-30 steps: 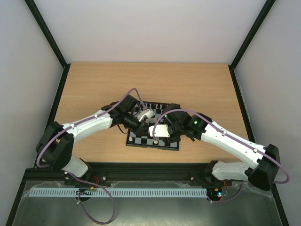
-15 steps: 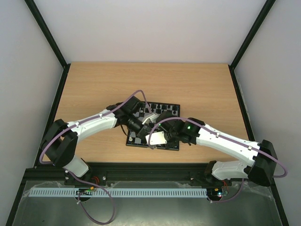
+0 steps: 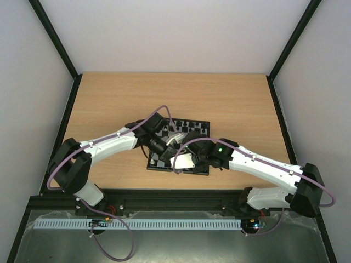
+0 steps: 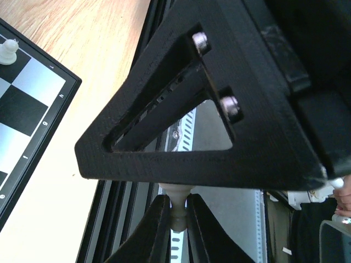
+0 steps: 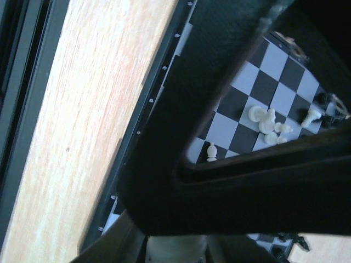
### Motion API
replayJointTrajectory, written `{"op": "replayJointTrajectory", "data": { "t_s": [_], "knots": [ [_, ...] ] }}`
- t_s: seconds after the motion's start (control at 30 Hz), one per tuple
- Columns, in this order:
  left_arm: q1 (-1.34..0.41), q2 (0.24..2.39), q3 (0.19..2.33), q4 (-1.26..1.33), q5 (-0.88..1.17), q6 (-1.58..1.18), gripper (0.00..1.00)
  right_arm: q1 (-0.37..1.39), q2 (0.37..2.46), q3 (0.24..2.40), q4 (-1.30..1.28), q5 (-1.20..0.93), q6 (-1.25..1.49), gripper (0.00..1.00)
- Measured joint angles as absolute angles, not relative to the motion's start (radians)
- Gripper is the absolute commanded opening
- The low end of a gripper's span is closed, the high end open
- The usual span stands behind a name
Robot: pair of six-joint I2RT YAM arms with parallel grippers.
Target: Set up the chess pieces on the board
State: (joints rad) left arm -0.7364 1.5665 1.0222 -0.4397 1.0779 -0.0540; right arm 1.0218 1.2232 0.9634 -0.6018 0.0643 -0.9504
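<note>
Top view: the board (image 3: pixel 198 127) lies flat on the wooden worktop (image 3: pixel 230 98), towards the near edge and turned a little askew to it. The left arm (image 3: pixel 109 143) reaches in from the left and the right arm (image 3: pixel 263 164) from the right. Their ends meet above the near half of the board and hide most of it. Only the far right corner and a near strip show, and the pieces there are too small to tell apart. The fingers cannot be made out from here.

Left wrist view: the left fingers (image 4: pixel 156 230) come up from the bottom edge, drawn narrow, with a cream-white piece (image 4: pixel 176 211) pinched between their tips. The piece is held apart from the board, whose corner lies at the left of this view. Just above the piece, a black triangular frame (image 4: pixel 219 109) with two screws fills the middle, and its lower edge meets the top of the piece. On the board's corner a white pawn (image 4: pixel 8 52) stands upright on a dark square beside the rim.

Right wrist view: the right fingers (image 5: pixel 118 244) show only at the bottom edge, set close on either side of a pale shape (image 5: pixel 175 249), which is cropped too much to tell which piece it is. A broad black frame crosses the picture close to the lens. Through its opening the checks show, with a lone white pawn (image 5: pixel 211 152) upright near the rim. A cluster of white pieces (image 5: pixel 266 123) sits farther in, some of them lying over. Dark pieces (image 5: pixel 326 101) are at the far right.
</note>
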Motion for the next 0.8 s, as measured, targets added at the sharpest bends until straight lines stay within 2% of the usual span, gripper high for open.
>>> {"op": "replayJointTrajectory", "data": {
  "t_s": [0.17, 0.57, 0.6, 0.73, 0.8],
  "knots": [
    [-0.736, 1.585, 1.029, -0.439, 1.082, -0.054, 0.05, 1.023, 1.223, 0.957, -0.599, 0.065, -0.934, 0.32],
    [-0.735, 1.597, 1.035, -0.433, 1.093, -0.07, 0.05, 1.023, 1.223, 0.958, -0.594, 0.056, -0.913, 0.11],
    [-0.734, 1.597, 1.035, -0.433, 1.093, -0.073, 0.08, 1.023, 1.223, 0.958, -0.593, 0.057, -0.912, 0.1],
    [-0.725, 1.597, 1.035, -0.43, 1.098, -0.077, 0.31, 1.023, 1.223, 0.957, -0.581, 0.063, -0.89, 0.09],
    [-0.712, 1.591, 1.033, -0.414, 1.089, -0.084, 0.35, 1.024, 1.223, 0.948, -0.57, 0.064, -0.87, 0.09]
  ]
}}
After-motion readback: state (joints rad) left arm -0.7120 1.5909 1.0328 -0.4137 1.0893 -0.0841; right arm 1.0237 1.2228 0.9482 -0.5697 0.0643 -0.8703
